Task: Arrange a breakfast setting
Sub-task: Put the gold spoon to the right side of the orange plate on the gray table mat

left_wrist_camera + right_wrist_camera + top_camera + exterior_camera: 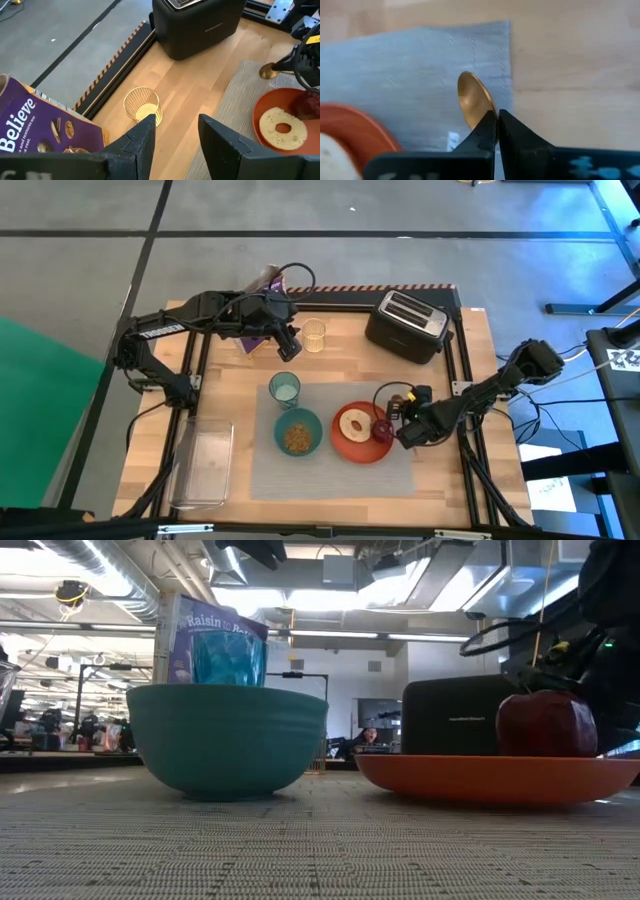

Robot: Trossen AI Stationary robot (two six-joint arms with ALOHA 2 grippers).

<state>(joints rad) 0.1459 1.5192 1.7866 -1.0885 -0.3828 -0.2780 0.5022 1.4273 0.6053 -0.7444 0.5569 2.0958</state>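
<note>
A pale wooden surface (330, 370) inside a black frame stands on a grey workshop floor, with an open, ceiling-lit room beyond it.

Nearest the front edge lies the grey placemat (335, 465), a woven rectangle that I judge marks where the setting belongs. A clear tray (203, 467) sits apart by the front left corner. On the placemat's front half, the teal bowl (298, 432) holds brown cereal, and just to its right is the orange-red plate (360, 435). The plate carries a pale bagel (354, 424) with a clear centre hole, and a small dark-red fruit (383, 430) rests at the plate's right rim.

My right end effector (410, 432) hovers at the placemat's right edge, beside the plate. Its fingers are clamped on the handle of the gold spoon (474, 102), whose shiny oval head points out over the placemat's corner. I judge the spoon is held here to be laid beside the plate.

Behind the bowl, at the placemat's back edge, stands the translucent teal cup (285, 388), upright.

Farther back, my left end effector (289, 342) hangs over the bare wood near the back edge, fingers parted with nothing between them. Just beside it is a small yellowish cup (314, 336), with a purple cereal box (35, 132) to its left. A black toaster (406, 325) occupies the back right corner.
</note>
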